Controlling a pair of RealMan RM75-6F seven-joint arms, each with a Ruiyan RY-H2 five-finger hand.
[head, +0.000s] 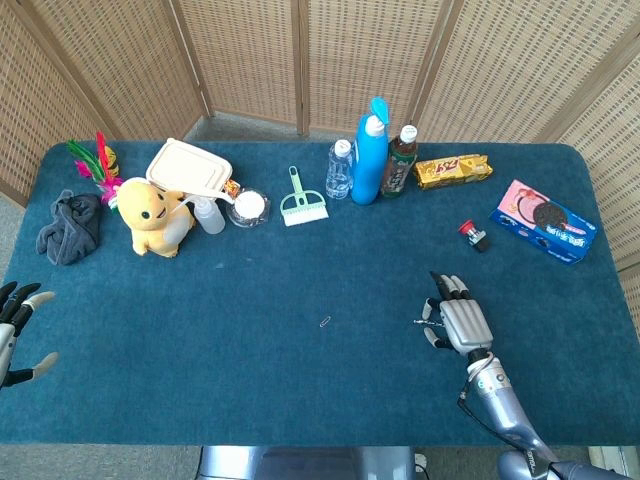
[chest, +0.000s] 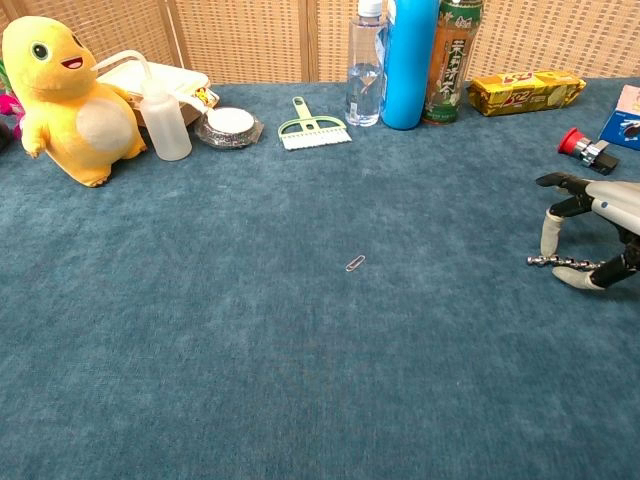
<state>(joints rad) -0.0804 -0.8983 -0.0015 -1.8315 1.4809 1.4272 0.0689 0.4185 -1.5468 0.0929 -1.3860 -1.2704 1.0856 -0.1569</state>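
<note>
While the right hand (head: 458, 320) hovered low over the blue surface (head: 300, 380) with its fingers (chest: 549, 232) spread and curled downward, a small dark metal piece between its thumb and fingertips, the next nearest thing was a small red-capped piece (head: 472, 234) lying just ahead of the fingertips, toward the far right. It looked light and hard (a stubby plastic-and-metal part, though too small to identify), probably apt to roll or skid on the cloth, so a pinch across its short body seemed the surest hold. A paperclip (chest: 355, 263) lay well to the hand's left, flat and thin, likely awkward to lift. Beyond the red piece sat a cookie box (head: 545, 221) and a yellow snack pack (head: 453, 170). Along the back stood a blue bottle (head: 370, 152), a tea bottle (head: 399, 161) and a water bottle (head: 340, 169), then a green brush (head: 300, 202) and a yellow plush (head: 152, 215). At the surface's near left edge, the left hand (head: 15, 330) showed only partly, fingers apart, gripping nothing.
</note>
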